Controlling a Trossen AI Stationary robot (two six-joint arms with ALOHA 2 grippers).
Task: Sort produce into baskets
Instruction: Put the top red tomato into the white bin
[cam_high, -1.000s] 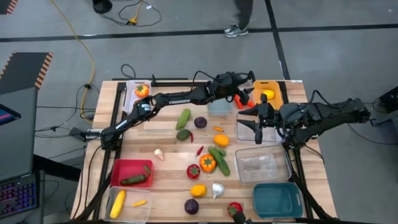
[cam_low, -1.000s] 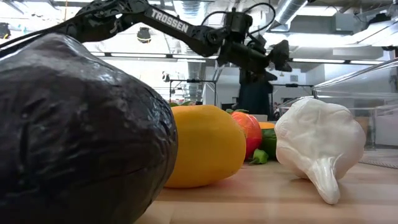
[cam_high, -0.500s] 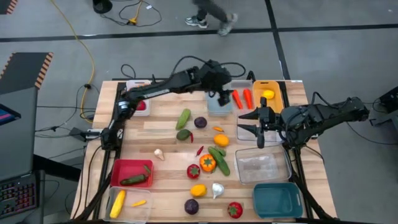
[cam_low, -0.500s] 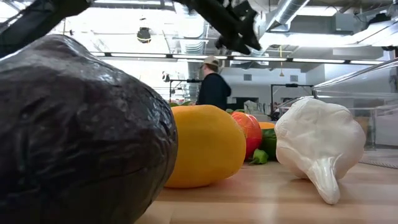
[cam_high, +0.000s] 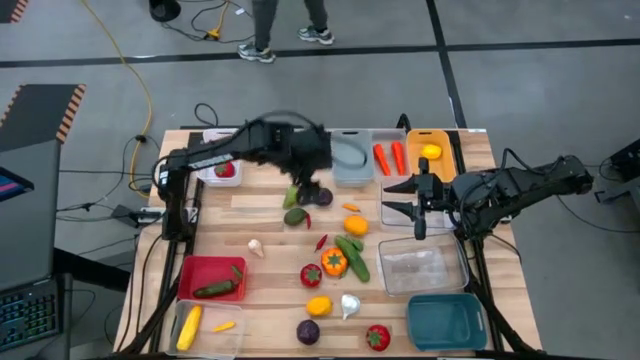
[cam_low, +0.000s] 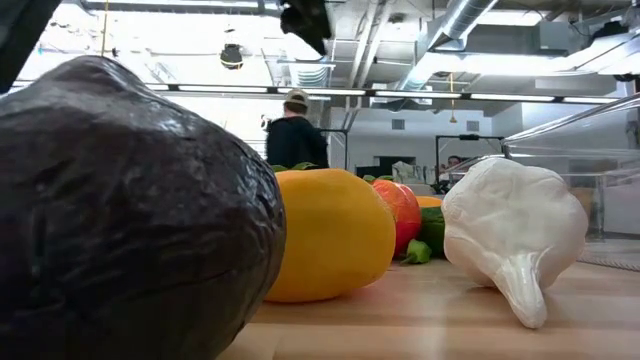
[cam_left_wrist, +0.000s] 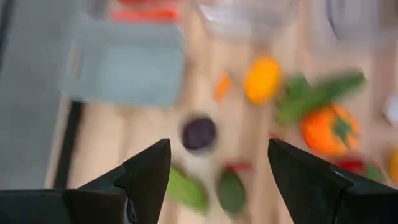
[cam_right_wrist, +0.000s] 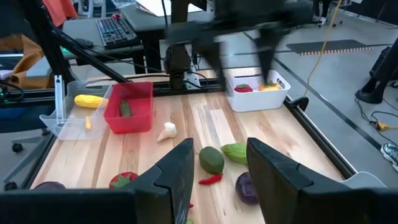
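Pincer, left: left gripper (cam_high: 310, 185), upper centre of the high view, fingers spread, nothing between them.

Nearest item: purple round (cam_high: 322, 197), just below and right of the pincer in frame. In the left wrist view it sits ahead, in line with the gap between the fingers. It is round, so you need not match any long axis. The green cucumber (cam_high: 295, 190) just left of it lies slanted, top tipped right; mind it on descent.

Nearer arm: the left, by my judgement. The right gripper (cam_high: 413, 205) waits at centre right over a clear basket (cam_high: 398, 217), fingers parted and empty.

Counts, high view:
- Purple rounds: two, the second (cam_high: 308, 331) at bottom centre.
- Garlic: two, (cam_high: 256, 247) and (cam_high: 349, 305).
- Carrots: two, in the clear basket (cam_high: 389, 176) at top.
- Baskets: nine, as far as you can count, along the top edge, right side and lower left corner.
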